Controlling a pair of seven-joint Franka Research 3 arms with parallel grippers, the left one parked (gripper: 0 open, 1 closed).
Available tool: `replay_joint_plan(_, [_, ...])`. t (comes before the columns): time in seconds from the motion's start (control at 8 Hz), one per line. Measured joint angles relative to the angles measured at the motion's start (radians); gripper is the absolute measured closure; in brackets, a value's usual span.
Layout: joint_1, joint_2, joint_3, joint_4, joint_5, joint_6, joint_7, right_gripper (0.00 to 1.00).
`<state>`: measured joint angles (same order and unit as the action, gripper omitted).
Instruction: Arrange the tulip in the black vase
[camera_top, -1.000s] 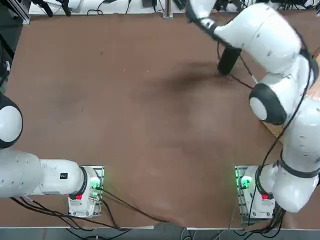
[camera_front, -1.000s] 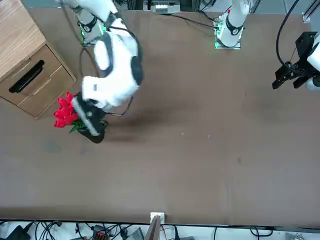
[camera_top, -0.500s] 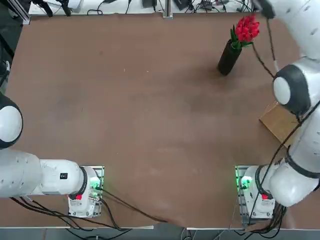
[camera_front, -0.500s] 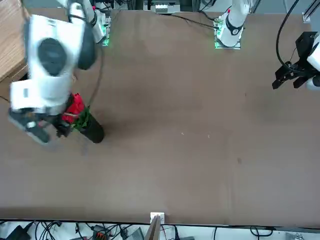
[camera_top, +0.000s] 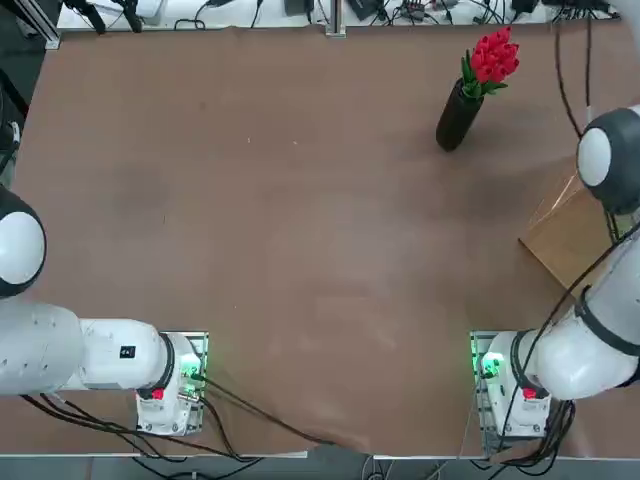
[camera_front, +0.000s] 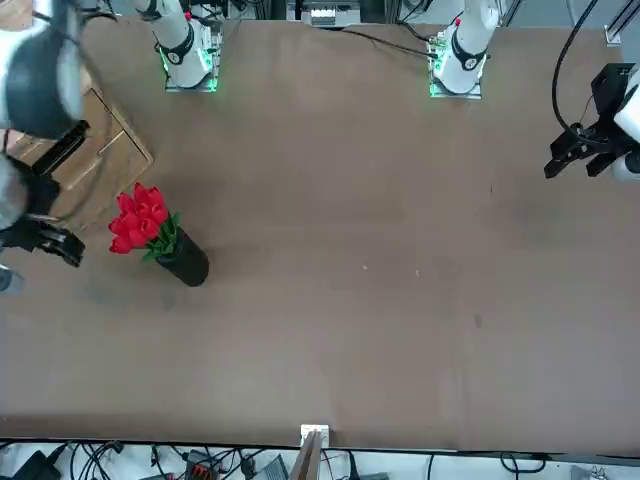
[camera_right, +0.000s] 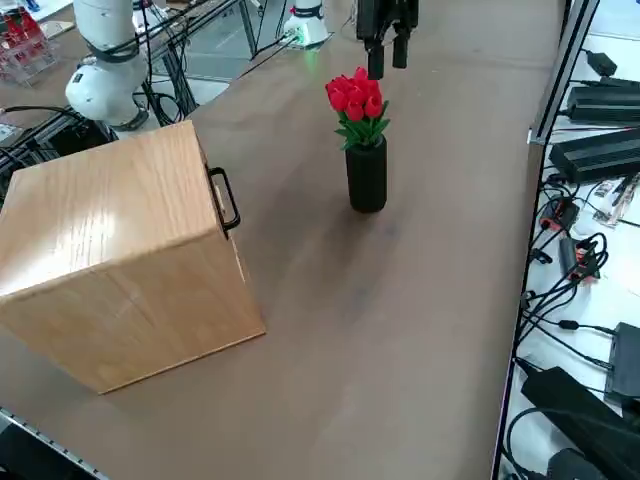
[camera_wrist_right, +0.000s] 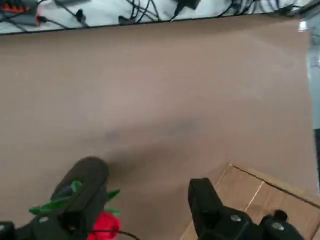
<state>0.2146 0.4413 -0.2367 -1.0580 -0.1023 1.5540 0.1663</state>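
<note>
The right tool (camera_wrist_right: 135, 215) hung with its jaws spread wide and nothing between them, above the bench (camera_top: 300, 200). Below it and slightly off to one side, the tulip (camera_top: 494, 57) stood upright in the black vase (camera_top: 458, 117), red buds and leaves above the mouth. The wooden drawer box (camera_right: 130, 260) sat beside the tool on the other side. By my judgement the arranging looked complete; the main risk was the arm clipping the blooms or the narrow vase and tipping it. No readable brand, label or writing showed anywhere.
</note>
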Motion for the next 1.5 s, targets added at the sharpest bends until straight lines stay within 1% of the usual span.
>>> replay_joint_plan(0.12, [-0.046,-0.016,0.006,-0.003,0.049,-0.003,-0.061,0.0])
replay_joint_plan(0.25, [-0.098,-0.038,0.034,-0.022,0.082,-0.006,-0.107,0.0])
replay_joint_plan(0.5, [-0.21,-0.118,0.148,-0.126,0.098,-0.007,-0.138,0.0])
replay_joint_plan(0.62, [-0.241,-0.164,0.192,-0.181,0.098,-0.008,-0.141,0.0])
replay_joint_plan(0.75, [-0.25,-0.209,0.212,-0.233,0.099,-0.008,-0.142,0.0])
replay_joint_plan(0.88, [-0.25,-0.255,0.222,-0.286,0.099,-0.008,-0.152,0.0])
replay_joint_plan(1.12, [-0.25,-0.335,0.227,-0.385,0.099,0.007,-0.208,0.0])
replay_joint_plan(1.25, [-0.248,-0.364,0.228,-0.422,0.099,0.01,-0.231,0.0])
replay_joint_plan(1.5, [-0.232,-0.393,0.229,-0.458,0.099,0.01,-0.247,0.0])
